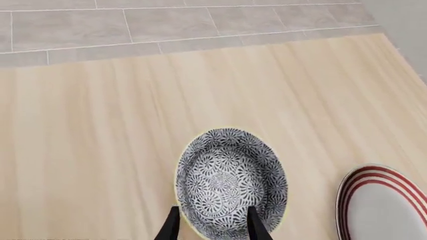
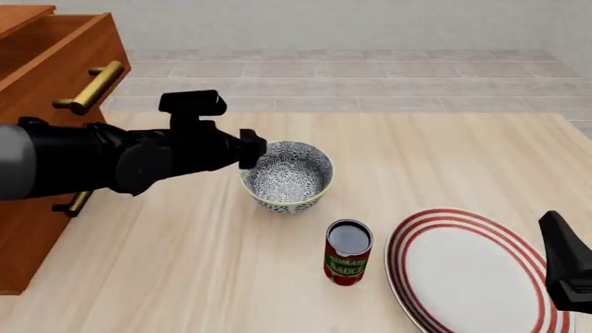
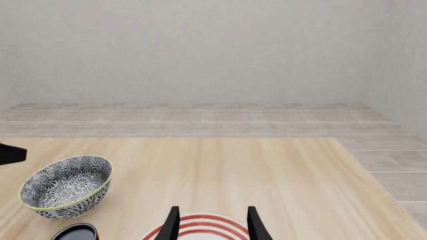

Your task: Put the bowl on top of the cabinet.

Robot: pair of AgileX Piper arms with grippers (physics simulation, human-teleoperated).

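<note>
The bowl [image 2: 287,177], small and deep with a dense blue-grey floral pattern and a pale rim, stands upright on the wooden table near its middle. It also shows in the left wrist view [image 1: 230,182] and in the right wrist view [image 3: 67,192]. My left gripper [image 1: 213,227] is open at the bowl's rim, one finger [image 1: 170,227] just outside the wall and the other [image 1: 257,225] over the inside. In the front view the left gripper [image 2: 251,151] sits at the bowl's left edge. The reddish-brown cabinet [image 2: 37,139] with brass handles stands at the far left. My right gripper [image 3: 213,225] is open and holds nothing.
A flat white plate with red rings [image 2: 467,270] lies at the front right, under the right gripper [image 2: 555,232]. A red tomato sauce can [image 2: 348,251] stands between the bowl and the plate. The cabinet's upper drawer [image 2: 55,41] is pulled out.
</note>
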